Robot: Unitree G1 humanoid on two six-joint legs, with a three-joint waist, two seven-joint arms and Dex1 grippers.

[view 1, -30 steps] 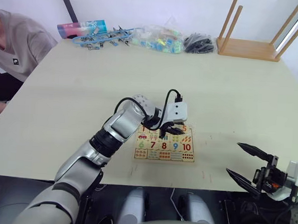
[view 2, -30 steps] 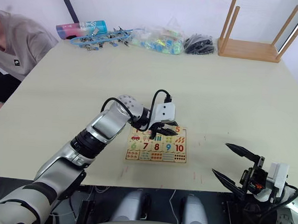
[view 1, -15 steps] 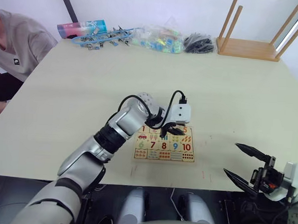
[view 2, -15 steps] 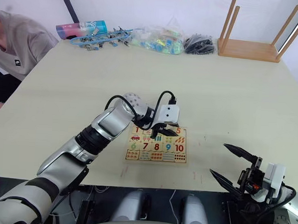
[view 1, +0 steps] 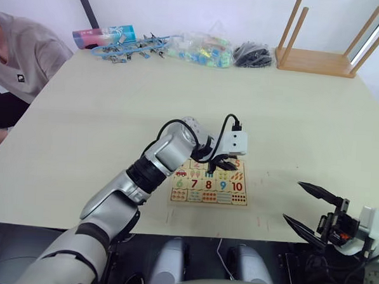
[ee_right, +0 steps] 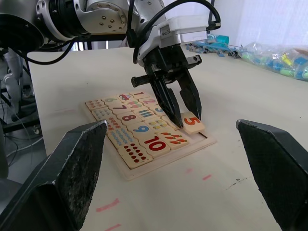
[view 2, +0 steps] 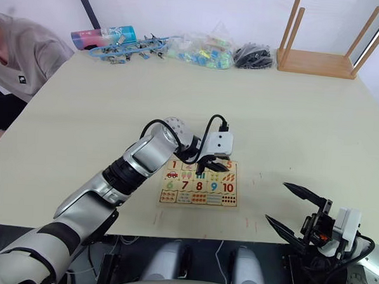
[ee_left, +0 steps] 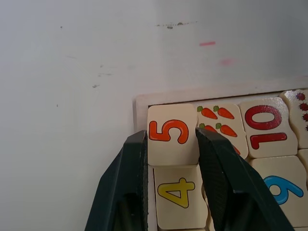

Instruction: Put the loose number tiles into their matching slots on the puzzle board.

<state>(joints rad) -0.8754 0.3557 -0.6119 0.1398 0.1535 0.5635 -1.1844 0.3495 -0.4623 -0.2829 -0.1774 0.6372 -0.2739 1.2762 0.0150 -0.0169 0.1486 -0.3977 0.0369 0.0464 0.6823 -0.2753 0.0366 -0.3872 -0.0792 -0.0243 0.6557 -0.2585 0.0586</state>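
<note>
Pale wood makes up the puzzle board [view 1: 210, 182], which lies flat on the cream table [view 1: 115, 112] near its front edge, its rows of coloured numbers and counting pictures facing up. The left pincer [ee_left: 172, 144] reaches over the board's far right corner, its two black fingers [ee_left: 126, 168] closed on either side of the 5 tile [ee_left: 168, 132]. From the right wrist view that tile [ee_right: 192, 121] sits tilted at the corner slot, one edge raised above the board rather than lying flush. Just beside it, between the same fingers, the yellow 4 tile [ee_left: 179, 192] rests in the row, and the red 10 tile [ee_left: 264, 126] and the carrot picture tile [ee_left: 217, 120] lie close by. The right pincer [view 1: 314, 209] hangs off the table's front right edge, well apart from the board, its fingers spread wide and holding nothing
</note>
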